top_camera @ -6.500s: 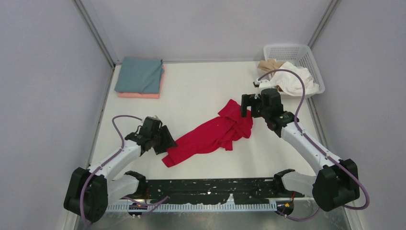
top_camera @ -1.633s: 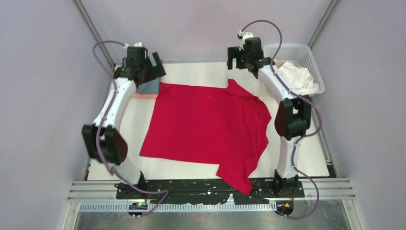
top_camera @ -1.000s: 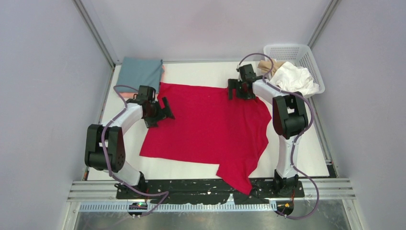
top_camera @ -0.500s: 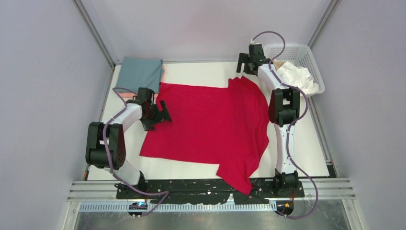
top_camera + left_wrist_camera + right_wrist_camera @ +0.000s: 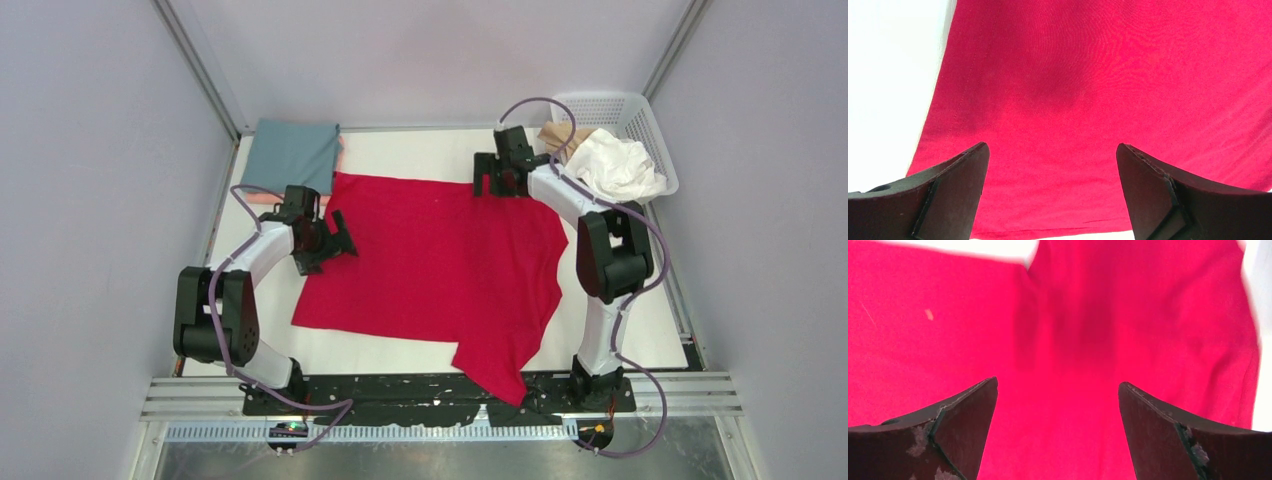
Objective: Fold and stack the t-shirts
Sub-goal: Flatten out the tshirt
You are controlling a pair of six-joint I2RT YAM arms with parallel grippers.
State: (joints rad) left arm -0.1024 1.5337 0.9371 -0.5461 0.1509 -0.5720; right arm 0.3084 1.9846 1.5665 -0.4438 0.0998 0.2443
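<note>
The red t-shirt (image 5: 440, 265) lies spread flat on the table (image 5: 400, 155), with one part reaching the near edge. The left gripper (image 5: 1053, 150) hovers over its left hem, jaws wide and empty. The right gripper (image 5: 1058, 385), equally wide and empty, hangs over the far right corner, perhaps at a sleeve fold. The grey-teal t-shirt (image 5: 292, 155) sits folded at the far left, and the white t-shirt (image 5: 612, 165) is heaped in the basket (image 5: 640, 115).

The red shirt (image 5: 440, 270) is a plain bright red with no print, and the table (image 5: 400, 150) is white. The grey-teal shirt (image 5: 292, 155), salmon pink shirt (image 5: 256, 198), white shirt (image 5: 615, 168) and beige shirt (image 5: 558, 134) are all plain, and the basket (image 5: 600, 103) is a white lattice. The arms (image 5: 255, 250) are white and black with purple cables (image 5: 535, 99), and the walls (image 5: 90, 200) are pale lilac-grey.
</note>
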